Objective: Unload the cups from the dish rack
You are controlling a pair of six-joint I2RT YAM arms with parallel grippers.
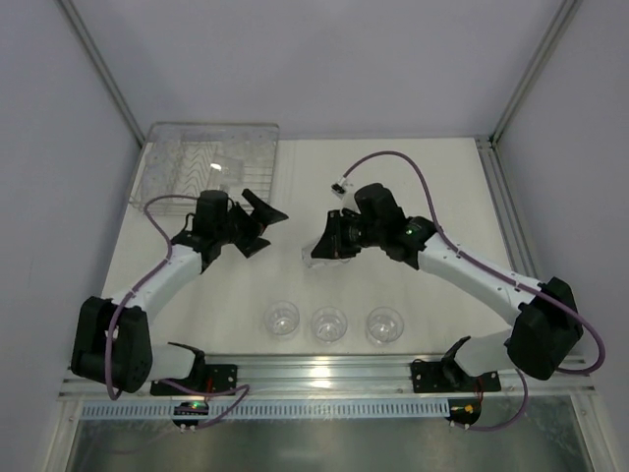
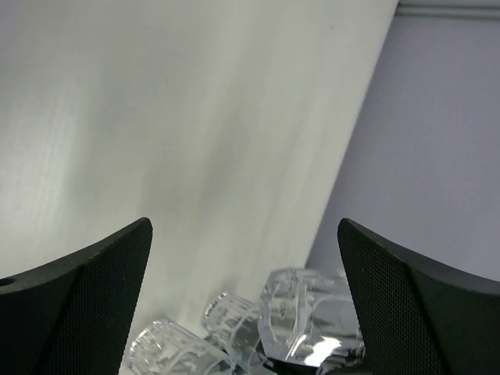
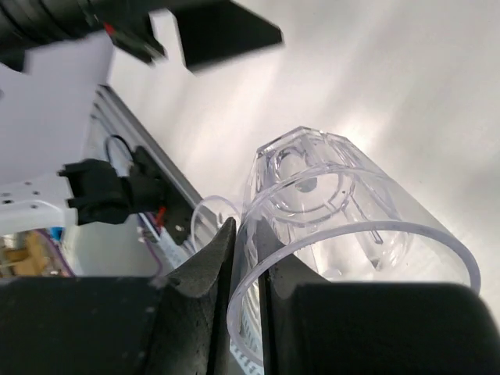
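The right gripper (image 1: 326,246) pinches the rim of a clear cup (image 3: 336,203) at mid-table (image 1: 442,187), well right of the dish rack (image 1: 211,167).
The left gripper (image 1: 263,226) hangs spread wide and empty by the rack's near corner. Three cups (image 1: 329,323) stand in a row near the arm bases.

Table (image 1: 393,187) with dish rack (image 1: 211,162), three cups (image 1: 329,324)

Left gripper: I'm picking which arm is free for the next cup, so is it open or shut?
Open. The left gripper has its fingers spread wide apart in the wrist view, with nothing gripped between them.
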